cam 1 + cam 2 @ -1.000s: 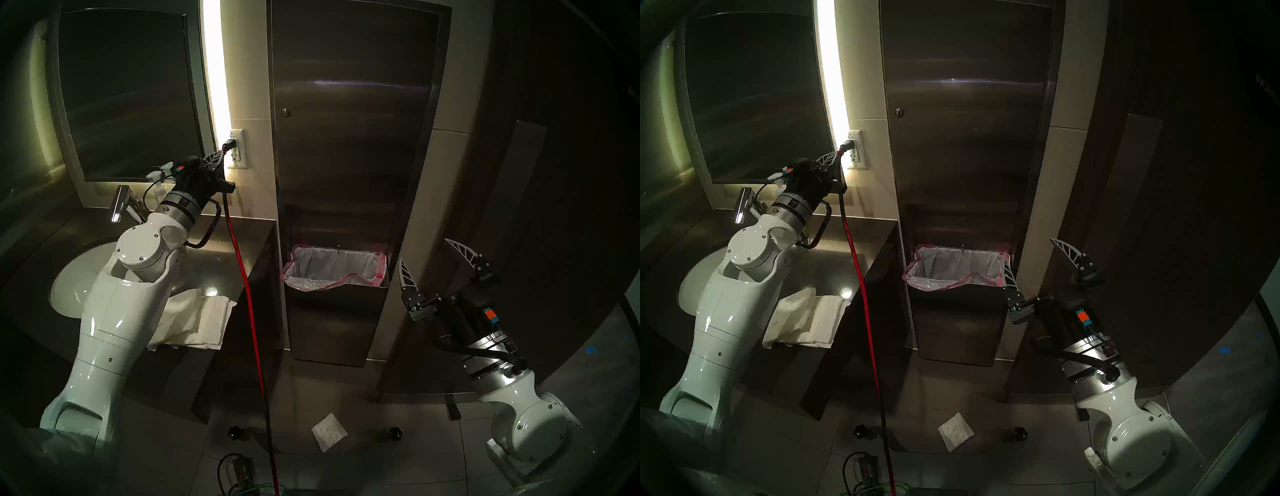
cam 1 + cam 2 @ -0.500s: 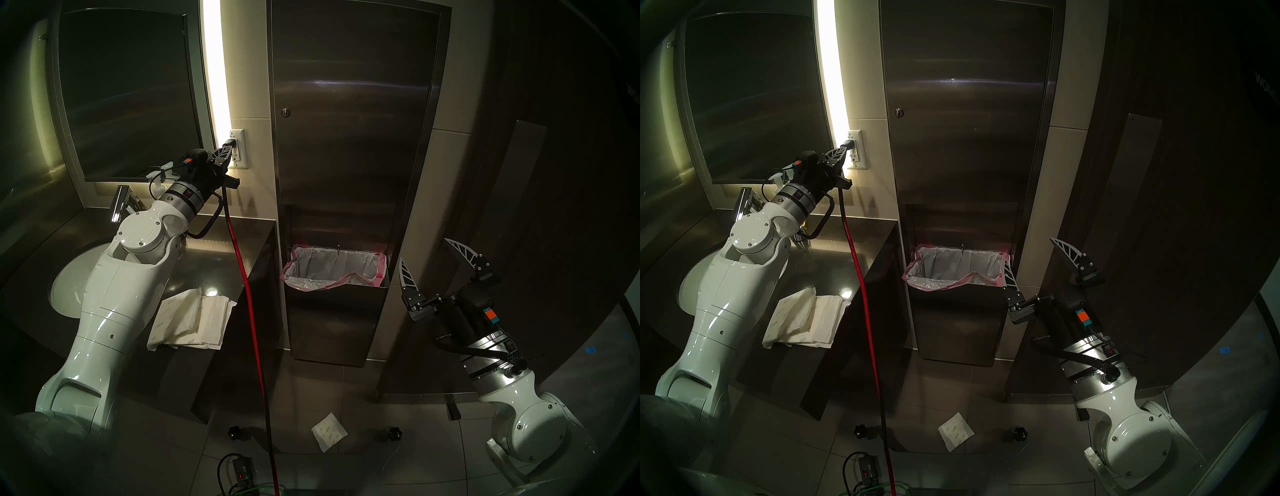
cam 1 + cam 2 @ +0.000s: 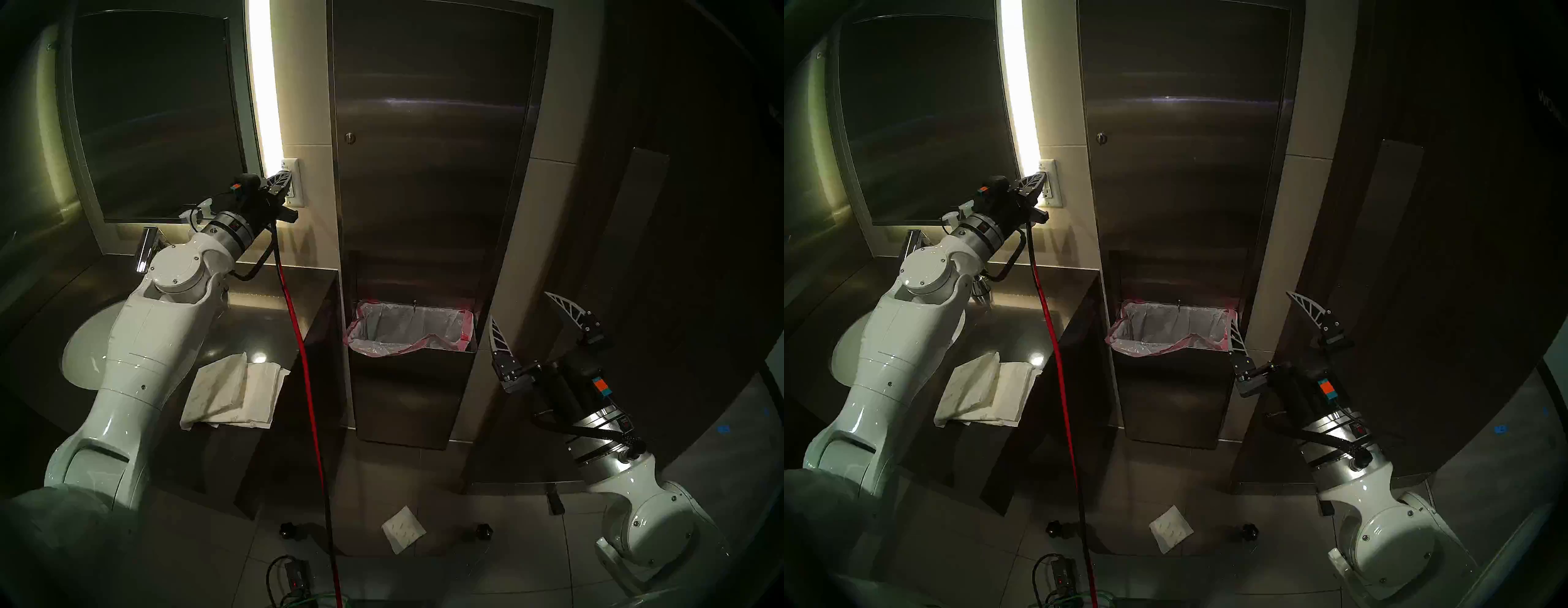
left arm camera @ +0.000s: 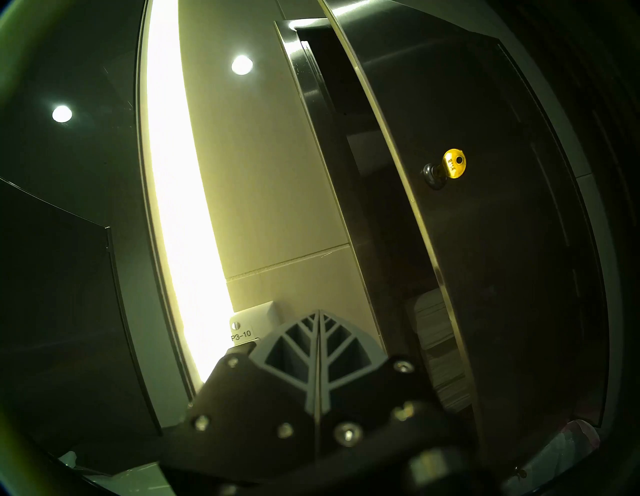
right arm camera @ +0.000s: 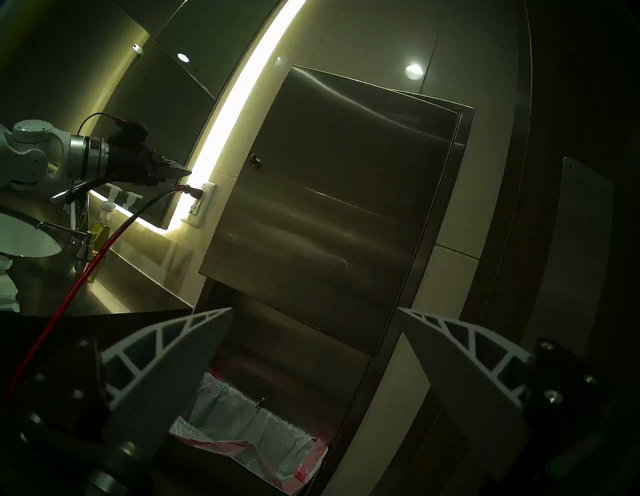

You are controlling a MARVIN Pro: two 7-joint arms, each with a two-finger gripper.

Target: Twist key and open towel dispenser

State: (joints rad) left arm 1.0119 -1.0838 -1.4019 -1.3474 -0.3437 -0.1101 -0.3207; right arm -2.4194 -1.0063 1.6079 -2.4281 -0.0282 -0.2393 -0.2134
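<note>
One gripper moving, one waiting: left gripper (image 4: 318,317) clenched empty below-left of the key (image 4: 454,164), right gripper (image 5: 313,341) spread, clear of the towel dispenser (image 3: 428,170).

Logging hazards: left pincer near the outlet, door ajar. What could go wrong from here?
1. The shut left pincer is right by the outlet where the red cord plugs in; a move toward the door could snag the cord or knock its plug.
2. The door stands ajar with the key jutting from it; a bump might swing it or bend the key.
</note>
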